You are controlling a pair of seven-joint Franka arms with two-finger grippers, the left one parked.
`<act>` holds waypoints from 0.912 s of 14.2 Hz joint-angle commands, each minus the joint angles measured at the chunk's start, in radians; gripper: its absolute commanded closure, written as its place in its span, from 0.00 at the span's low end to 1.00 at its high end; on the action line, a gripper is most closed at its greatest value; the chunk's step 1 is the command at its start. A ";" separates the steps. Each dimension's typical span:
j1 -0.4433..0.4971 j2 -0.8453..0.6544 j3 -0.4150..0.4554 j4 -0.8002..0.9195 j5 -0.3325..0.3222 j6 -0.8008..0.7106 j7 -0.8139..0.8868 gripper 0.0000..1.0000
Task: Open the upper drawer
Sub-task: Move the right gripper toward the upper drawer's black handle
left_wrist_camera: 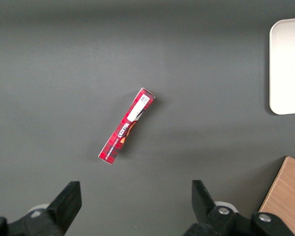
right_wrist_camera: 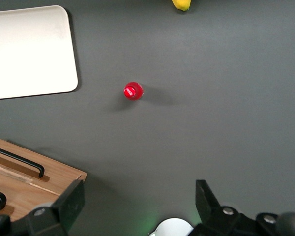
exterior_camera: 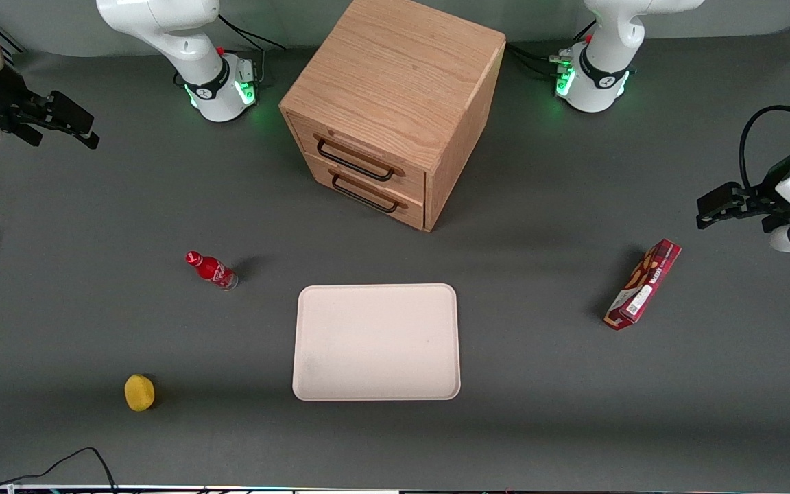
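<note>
The upper drawer [exterior_camera: 357, 152] sits shut in the front of the oak cabinet [exterior_camera: 395, 89], flush with the frame, its thin black handle [exterior_camera: 354, 160] running along the face just above the matching handle of the bottom drawer [exterior_camera: 365, 193]. The cabinet stands angled on the table [exterior_camera: 573, 412], so its front faces partly toward my end.

My gripper [exterior_camera: 69, 123] hangs well apart from it, high over the working arm's end of the table, fingers spread wide and holding nothing. In my wrist view the two fingers [right_wrist_camera: 69, 204] frame bare table, with a corner of the cabinet and both handles just inside.

Risks as I judge them: the two handles lie close together, so a slightly low approach could hook the bottom one. The angled front means a pull not squared to it could jam the drawer or drag the whole cabinet. How much room lies under the wire handle I can't quite tell from here; a finger might slip off.

Nearer the front camera stand a red bottle [exterior_camera: 211, 269], a pale tray [exterior_camera: 376, 341], a yellow fruit, probably a lemon [exterior_camera: 139, 392], and a red box [exterior_camera: 643, 285] toward the parked arm's end. The bottle stands nearest my likely path and could be knocked over.
</note>
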 commanded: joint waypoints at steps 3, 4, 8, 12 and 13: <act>-0.005 0.009 -0.007 0.037 0.016 -0.061 -0.013 0.00; -0.007 0.009 -0.007 0.043 0.016 -0.063 -0.010 0.00; 0.004 0.003 -0.019 0.064 0.017 -0.078 -0.044 0.00; 0.013 0.024 0.140 0.104 0.022 -0.101 -0.036 0.00; 0.013 0.032 0.194 0.106 0.020 -0.097 -0.034 0.00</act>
